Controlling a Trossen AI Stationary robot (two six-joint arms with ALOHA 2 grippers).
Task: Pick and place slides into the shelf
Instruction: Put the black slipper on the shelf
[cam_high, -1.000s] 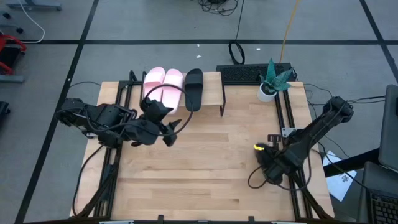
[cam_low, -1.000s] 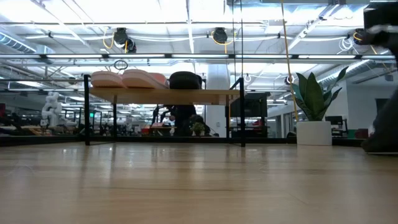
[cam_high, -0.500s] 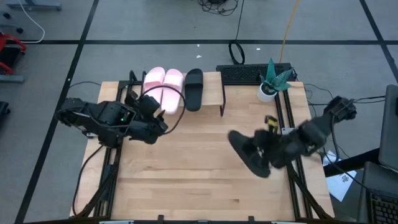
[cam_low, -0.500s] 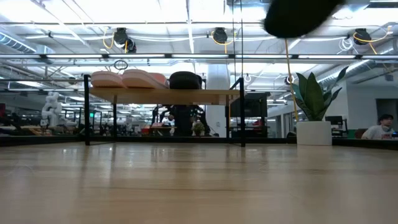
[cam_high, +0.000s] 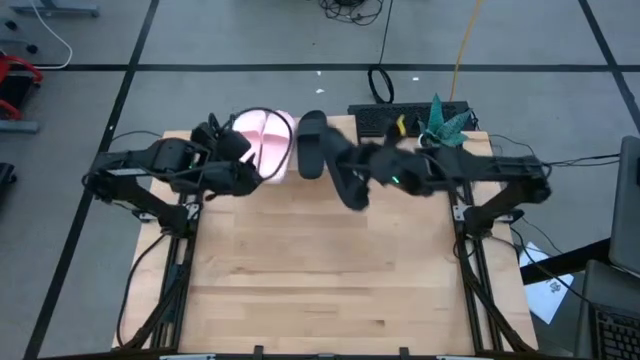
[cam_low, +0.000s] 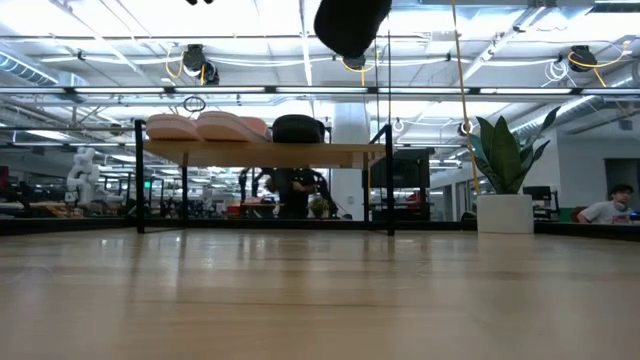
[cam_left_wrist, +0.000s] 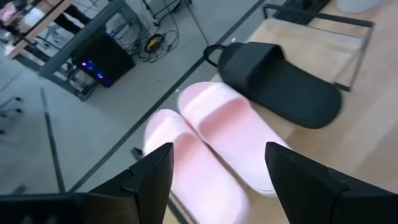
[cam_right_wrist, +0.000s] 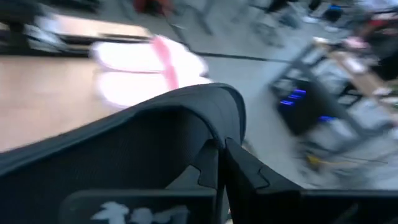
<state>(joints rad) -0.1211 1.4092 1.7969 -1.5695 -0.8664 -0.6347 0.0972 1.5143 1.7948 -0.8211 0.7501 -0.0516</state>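
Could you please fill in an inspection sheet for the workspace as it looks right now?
Surface: light wooden table, front area bare.
Job's things: shelf at the far edge carries two pink slides and one black slide; a second black slide hangs in the air beside it.
Clutter: potted plant at the far right corner.
Grippers: right gripper shut on the second black slide; left gripper open, empty, by the pink slides.
Cables: black loop and yellow line on the floor beyond the table.
Surroundings: a seated person far right in the low view.
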